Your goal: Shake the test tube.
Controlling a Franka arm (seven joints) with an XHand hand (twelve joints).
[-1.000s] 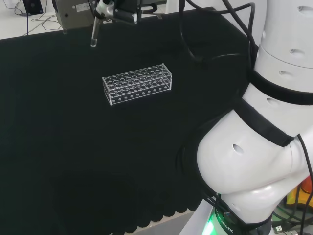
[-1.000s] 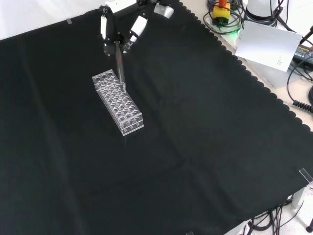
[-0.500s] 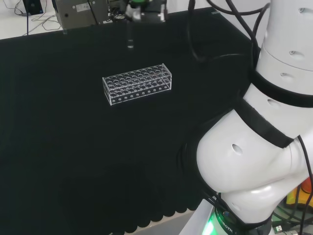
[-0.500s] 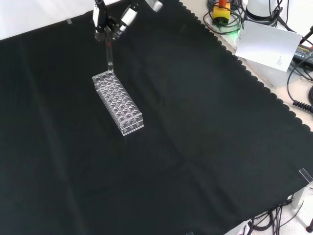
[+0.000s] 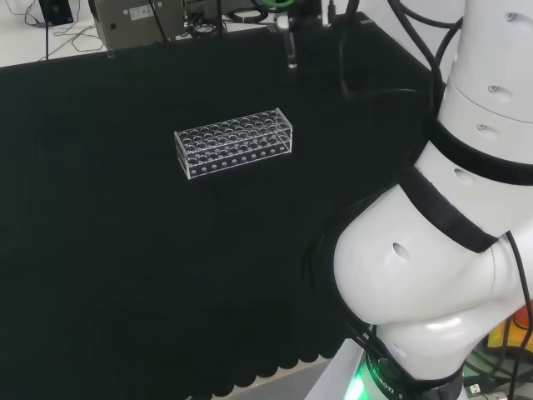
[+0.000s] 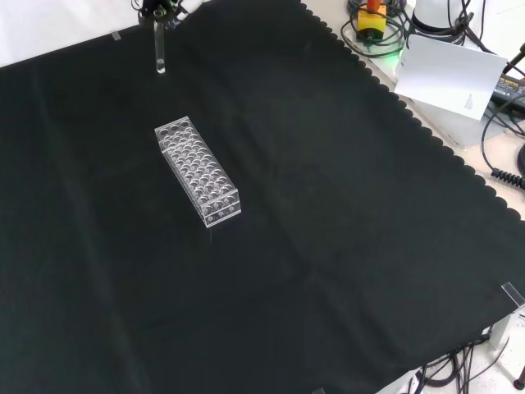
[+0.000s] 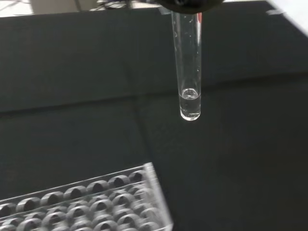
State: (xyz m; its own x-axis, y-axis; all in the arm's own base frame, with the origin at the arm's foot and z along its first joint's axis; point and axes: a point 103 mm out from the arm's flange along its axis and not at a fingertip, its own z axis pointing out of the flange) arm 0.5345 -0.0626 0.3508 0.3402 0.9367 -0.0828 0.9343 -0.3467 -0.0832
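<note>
One clear glass test tube [image 7: 188, 67] has swung right across the head view since a second ago (shaking underway); your hand [image 6: 156, 8] pinches its top.

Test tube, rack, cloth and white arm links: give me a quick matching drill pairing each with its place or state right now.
Things:
1. test tube
2. rack
3. black cloth
4. white arm links

Places or states:
A. covers the bench
B. stands on the cloth, every hole that shows empty
C. hangs upright in the air, a little clear liquid at its bottom
D. large shapes at the head view's right

Pairs: 1-C, 2-B, 3-A, 4-D
</note>
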